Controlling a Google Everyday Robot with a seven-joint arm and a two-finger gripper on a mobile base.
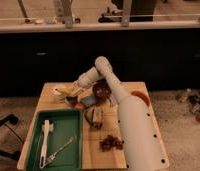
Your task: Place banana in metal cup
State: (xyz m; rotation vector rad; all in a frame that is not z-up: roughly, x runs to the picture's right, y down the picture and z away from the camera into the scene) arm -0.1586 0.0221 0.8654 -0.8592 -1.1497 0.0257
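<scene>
The pale-yellow banana [67, 91] is at the tip of my gripper [73, 91], held just above the back left of the wooden table. The gripper is shut on the banana. The forearm reaches down and left from the elbow [101, 63]. The small dark metal cup [72, 100] stands right below and in front of the gripper, partly in its shadow. The banana is over the cup's back-left edge and over the small white dish [59, 93].
A maroon bowl [102, 90] stands right of the gripper. An orange-red fruit [79, 106] and a blue object [88, 101] lie beside the cup. A green tray [55, 137] with utensils fills the front left. A snack bag [97, 117] and a dark cluster [111, 143] lie in front.
</scene>
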